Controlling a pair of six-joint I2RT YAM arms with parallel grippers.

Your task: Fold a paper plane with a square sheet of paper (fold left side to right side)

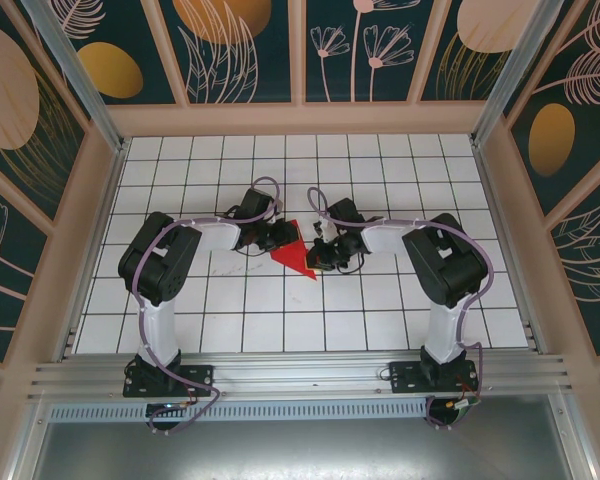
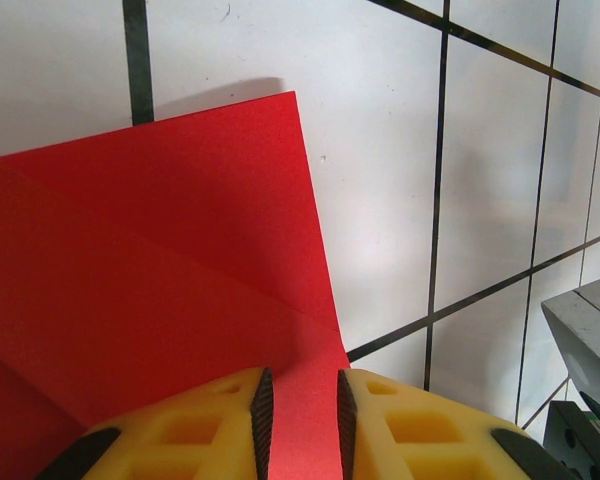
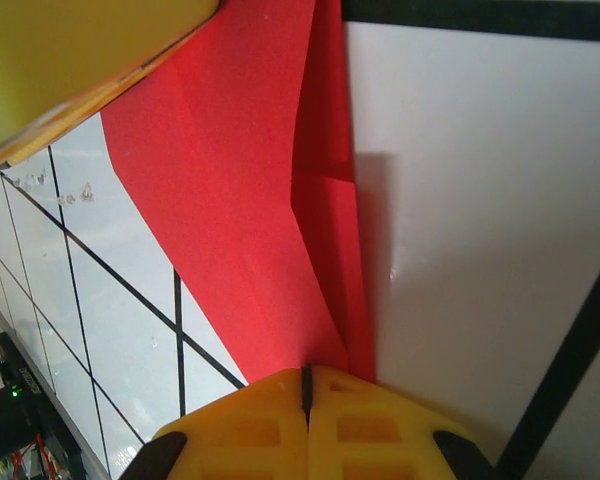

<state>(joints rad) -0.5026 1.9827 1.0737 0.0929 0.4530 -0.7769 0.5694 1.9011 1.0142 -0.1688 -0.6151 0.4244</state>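
The square sheet of paper (image 1: 294,256) is bright red and folded into a creased triangle on the tiles between the two arms. My left gripper (image 1: 280,236) rests on its left part. In the left wrist view the yellow fingers (image 2: 220,420) stand a little apart, and flat red paper (image 2: 160,260) shows in the gap of the left gripper (image 2: 300,390). My right gripper (image 1: 318,257) is at the paper's right edge. In the right wrist view a raised flap of the paper (image 3: 240,200) runs into the right gripper (image 3: 307,373), whose jaws are pressed together.
White gridded table (image 1: 380,300) inside wooden walls (image 1: 300,118) with patterned panels. The left gripper's yellow finger (image 3: 70,60) sits at the upper left of the right wrist view. Grey parts of the right arm (image 2: 588,335) lie close at the right of the left wrist view.
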